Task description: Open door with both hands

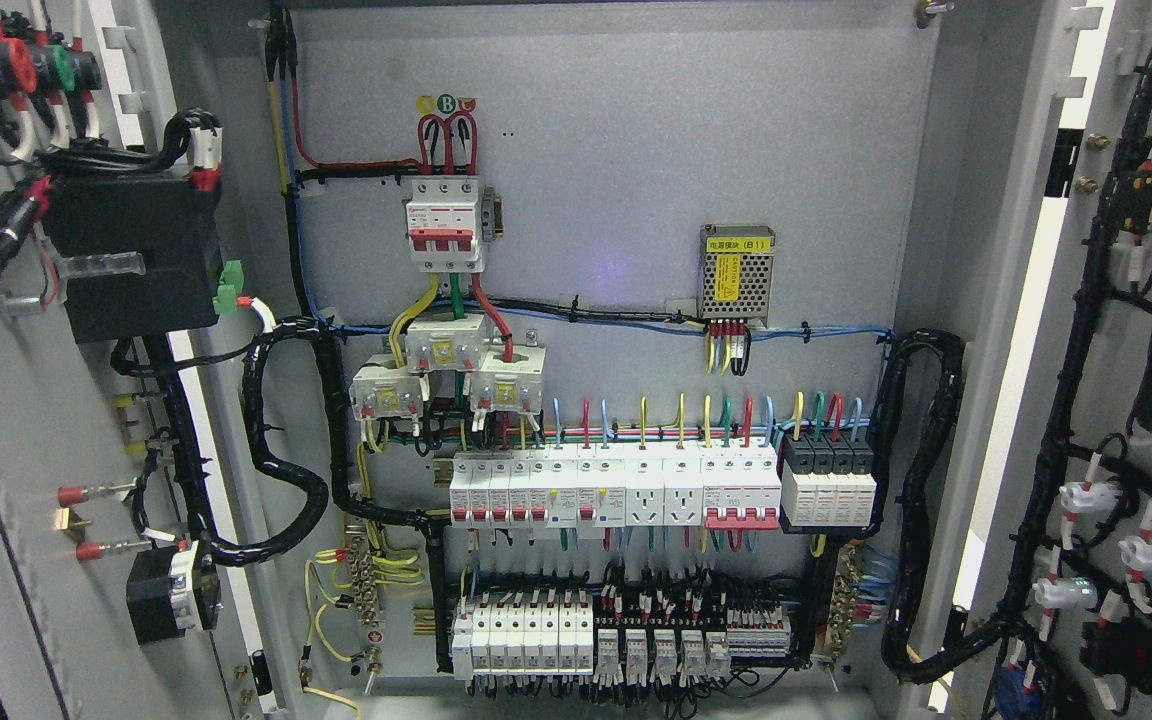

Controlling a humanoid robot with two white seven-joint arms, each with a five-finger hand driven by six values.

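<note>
An electrical cabinet stands wide open in the head view. The left door (26, 420) is swung out to the left, its inner face carrying a black box and bundled cables. The right door (1116, 330) is swung out to the right, with wiring and white indicator backs on it. The grey back panel (616, 180) shows a red and white main breaker (446, 222), a mesh power supply (736, 272) and rows of white breakers (616, 490). Neither of my hands nor arms shows in the frame.
Thick black cable looms (286, 480) run from each door into the cabinet at the left and at the right (921, 500). Terminal blocks (626, 630) line the cabinet's bottom. Red-tipped studs (96, 492) stick out of the left door.
</note>
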